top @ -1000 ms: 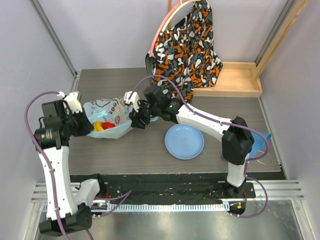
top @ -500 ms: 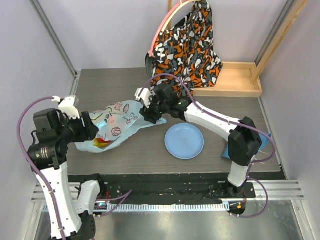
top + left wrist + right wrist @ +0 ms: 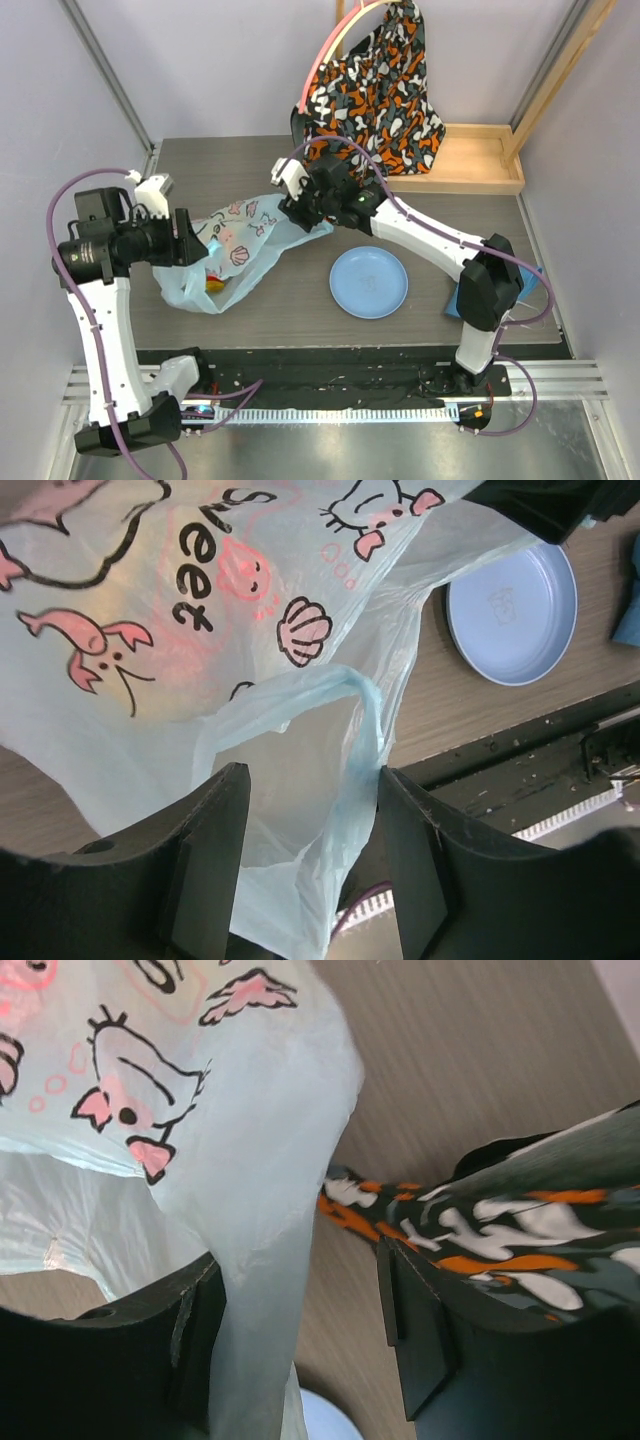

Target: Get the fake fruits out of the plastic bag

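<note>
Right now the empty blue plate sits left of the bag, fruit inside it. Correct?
No: the blue plate lies right of the plastic bag, per the top external view. It is empty, and fake fruits are inside.

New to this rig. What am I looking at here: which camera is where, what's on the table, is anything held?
These are two small robot arms bolted at the near edge of a table. The wide picture comes from a fixed camera above and behind them; the other two come from a camera on each wrist, looking past that arm's own fingers. On the table are a thin light-blue plastic bag with pink cartoon prints, fake fruits showing yellow and red through it, and a blue plate. A patterned cloth hangs at the back beside a wooden tray. The left end effector and the right end effector each have bag film between their fingers, but the jaws stand apart, so nothing looks firmly pinched.
</note>
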`<state>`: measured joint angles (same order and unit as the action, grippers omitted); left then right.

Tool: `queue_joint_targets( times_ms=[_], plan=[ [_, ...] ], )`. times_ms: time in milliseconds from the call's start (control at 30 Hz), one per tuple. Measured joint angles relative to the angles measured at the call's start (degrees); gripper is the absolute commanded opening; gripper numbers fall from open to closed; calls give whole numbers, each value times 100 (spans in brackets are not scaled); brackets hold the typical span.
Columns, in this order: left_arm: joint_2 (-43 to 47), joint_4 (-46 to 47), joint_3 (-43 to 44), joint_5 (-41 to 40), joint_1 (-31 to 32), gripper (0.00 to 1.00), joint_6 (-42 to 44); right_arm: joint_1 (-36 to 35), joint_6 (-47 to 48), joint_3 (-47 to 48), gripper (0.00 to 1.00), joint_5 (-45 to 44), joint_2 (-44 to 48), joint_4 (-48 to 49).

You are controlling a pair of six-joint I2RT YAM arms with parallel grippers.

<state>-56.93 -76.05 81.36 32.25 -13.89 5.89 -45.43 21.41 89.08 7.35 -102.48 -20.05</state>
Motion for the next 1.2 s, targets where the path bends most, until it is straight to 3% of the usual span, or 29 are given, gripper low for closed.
queue_joint_targets(
  times_ms=[167,367,533,833,1200],
  plan=[
    [-175,-55,549,236,35,67,511,0,-52,496,62,-181,-199,17],
    [-192,-90,562,315,313,69,817,2,-57,623,62,-216,-267,-81],
    [-286,-116,476,68,879,71,1176,2,-85,599,62,-219,-258,-146],
    [-662,-164,-396,-273,2494,79,1615,37,-92,404,63,-240,-127,-238],
    [-1237,-186,-105,-743,3628,74,2035,450,-376,348,63,-240,-127,-378]
  ],
)
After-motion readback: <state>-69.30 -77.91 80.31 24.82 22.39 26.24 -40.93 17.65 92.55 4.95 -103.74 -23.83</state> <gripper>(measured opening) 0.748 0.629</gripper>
